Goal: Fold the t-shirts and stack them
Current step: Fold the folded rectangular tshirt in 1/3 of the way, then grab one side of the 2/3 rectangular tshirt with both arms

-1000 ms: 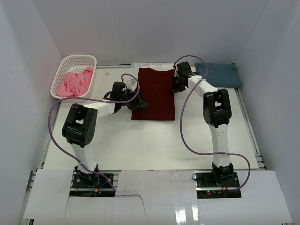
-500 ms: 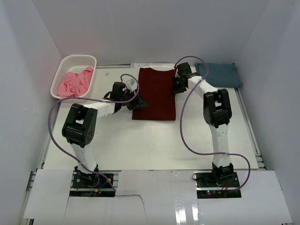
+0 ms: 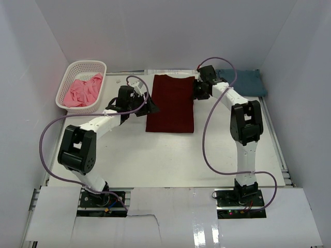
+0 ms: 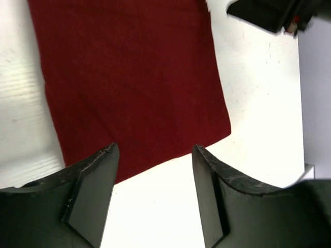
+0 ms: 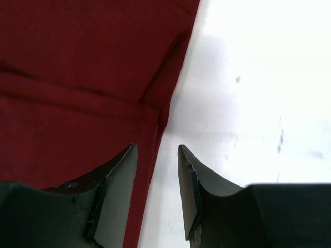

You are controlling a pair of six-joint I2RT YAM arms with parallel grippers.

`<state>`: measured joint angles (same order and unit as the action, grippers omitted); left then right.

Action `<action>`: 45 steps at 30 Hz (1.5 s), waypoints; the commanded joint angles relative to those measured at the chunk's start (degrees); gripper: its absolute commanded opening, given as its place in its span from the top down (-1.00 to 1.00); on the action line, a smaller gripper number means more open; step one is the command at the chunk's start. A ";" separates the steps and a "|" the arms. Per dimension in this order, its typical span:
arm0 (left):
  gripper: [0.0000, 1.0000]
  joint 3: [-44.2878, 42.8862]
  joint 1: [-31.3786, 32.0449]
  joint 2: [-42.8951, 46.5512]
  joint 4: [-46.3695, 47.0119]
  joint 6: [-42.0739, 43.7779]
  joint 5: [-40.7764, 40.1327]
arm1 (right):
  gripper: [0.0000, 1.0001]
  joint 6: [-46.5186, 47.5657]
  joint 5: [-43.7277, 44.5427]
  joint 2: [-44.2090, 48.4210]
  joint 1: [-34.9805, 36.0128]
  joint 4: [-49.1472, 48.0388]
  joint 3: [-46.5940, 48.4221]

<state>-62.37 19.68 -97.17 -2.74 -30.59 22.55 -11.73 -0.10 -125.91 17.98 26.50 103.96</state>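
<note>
Top external view: the maroon t-shirt (image 3: pixel 170 106) lies flat on the white table (image 3: pixel 155 155) as a neat upright rectangle, midway between the two arms and toward the far side; the left gripper (image 3: pixel 150 107) sits at its left edge, about halfway down, and the right gripper (image 3: pixel 199 92) sits at its right edge near the far corner; the slate-blue t-shirt (image 3: pixel 243 81) lies folded at the far right of the table, well apart from the maroon one; the pink t-shirt (image 3: pixel 83 92) is bunched up inside the white lattice basket (image 3: pixel 85 64) at the far left corner.

Left wrist view: the left gripper (image 4: pixel 153 150) has its fingers spread wide with nothing between them; the maroon t-shirt (image 4: pixel 129 77) fills the space beyond the tips, smooth and unwrinkled, and its edge crosses the gap between the fingers; bare table shows below that edge.

Right wrist view: the right gripper (image 5: pixel 158 147) has its fingers parted by a moderate gap and grips nothing; the side edge of the maroon t-shirt (image 5: pixel 77 62) runs up through that gap, cloth to the left and bare table (image 5: pixel 248 93) to the right; a fold line crosses the cloth just ahead of the left finger; whether the tips touch the cloth cannot be told.
</note>
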 commanded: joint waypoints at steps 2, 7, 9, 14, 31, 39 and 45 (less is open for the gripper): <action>-0.45 -0.48 0.01 6.98 -5.42 1.67 -6.02 | 0.12 -2.59 -1.74 12.93 -0.05 0.14 -11.79; -0.53 4.34 -0.08 6.64 -8.68 2.11 -8.39 | 0.12 -6.90 -7.70 20.17 0.30 -3.47 -27.92; -0.53 6.02 -0.17 6.29 -8.77 1.50 -8.31 | 0.11 -7.78 -10.78 21.49 0.48 -3.91 -32.65; -0.54 11.82 -0.70 8.22 -6.14 0.36 -7.17 | 0.10 -9.89 -15.19 24.82 0.66 -8.21 -40.58; -0.59 18.07 -4.30 6.46 2.30 -3.25 -2.86 | 0.06 -14.11 -12.82 32.91 0.92 -8.83 -45.86; -0.60 16.67 -4.30 3.13 5.03 -3.95 -1.54 | 0.05 -14.82 -15.98 30.99 1.97 -10.68 -45.43; -0.60 15.88 -4.30 1.19 5.29 -3.60 -1.98 | 0.06 -14.81 -17.48 25.54 3.11 -12.35 -43.50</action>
<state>-45.23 15.57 -94.89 2.35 -34.52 20.62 -26.33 -15.86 -98.94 20.40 16.03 58.35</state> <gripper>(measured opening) 0.798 0.472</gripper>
